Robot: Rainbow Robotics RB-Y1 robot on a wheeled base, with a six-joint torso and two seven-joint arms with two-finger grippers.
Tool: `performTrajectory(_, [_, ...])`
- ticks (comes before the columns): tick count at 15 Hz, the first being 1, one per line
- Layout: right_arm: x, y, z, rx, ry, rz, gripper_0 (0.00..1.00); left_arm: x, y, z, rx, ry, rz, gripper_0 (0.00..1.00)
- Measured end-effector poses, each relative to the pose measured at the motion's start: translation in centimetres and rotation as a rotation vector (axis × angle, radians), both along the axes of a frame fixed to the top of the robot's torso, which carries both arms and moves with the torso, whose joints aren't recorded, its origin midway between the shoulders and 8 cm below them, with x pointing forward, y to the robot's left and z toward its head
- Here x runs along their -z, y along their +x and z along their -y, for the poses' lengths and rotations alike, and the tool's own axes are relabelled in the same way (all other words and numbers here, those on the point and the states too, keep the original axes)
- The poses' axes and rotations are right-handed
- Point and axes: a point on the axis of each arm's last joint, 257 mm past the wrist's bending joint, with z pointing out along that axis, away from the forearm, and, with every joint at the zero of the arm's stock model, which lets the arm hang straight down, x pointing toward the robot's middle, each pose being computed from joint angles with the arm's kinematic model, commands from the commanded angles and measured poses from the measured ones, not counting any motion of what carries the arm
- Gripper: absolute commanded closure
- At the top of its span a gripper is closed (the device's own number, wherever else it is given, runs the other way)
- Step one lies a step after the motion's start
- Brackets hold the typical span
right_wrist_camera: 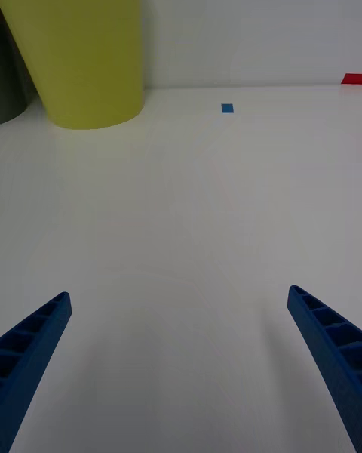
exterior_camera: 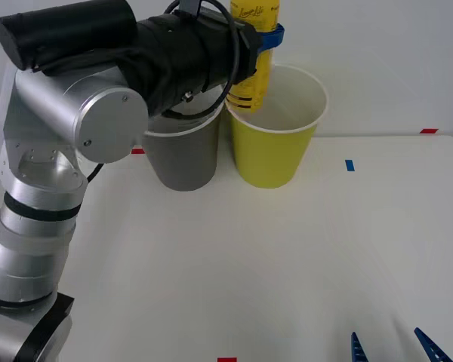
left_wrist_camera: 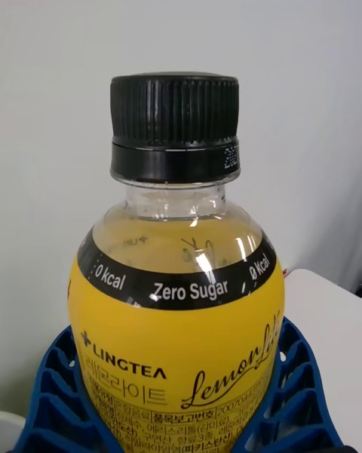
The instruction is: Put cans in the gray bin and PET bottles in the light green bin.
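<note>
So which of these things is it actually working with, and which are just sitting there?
In use:
- PET bottle, clamped in the left pincer over the light green bin

Just there:
- gray bin
- right pincer, open, low over the table
- blue tape mark
- red tape marks

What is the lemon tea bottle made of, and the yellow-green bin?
The lemon tea bottle looks like clear glossy plastic: liquid shows through its neck, under a ridged black cap. The light green bin looks like matte paper or thin plastic, with a pale inside; hard to tell which.
</note>
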Motion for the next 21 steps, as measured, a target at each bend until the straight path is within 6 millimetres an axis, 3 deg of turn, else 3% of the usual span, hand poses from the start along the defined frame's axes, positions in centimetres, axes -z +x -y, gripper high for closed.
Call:
performTrajectory(6, [0.0, 0.0, 0.0, 0.0, 0.0, 0.0, 0.0, 0.2, 4.7, 4.4, 0.003, -0.028, 0.018, 1.0])
performTrajectory(11, [0.0, 0.0, 0.0, 0.0, 0.0, 0.0, 0.0, 1.6, 7.8, 7.5, -0.008, -0.037, 0.04, 1.0])
performTrajectory(21, [0.0, 0.0, 0.0, 0.0, 0.0, 0.0, 0.0, 2.1, 8.6, 7.8, -0.048, 0.005, 0.07, 1.0])
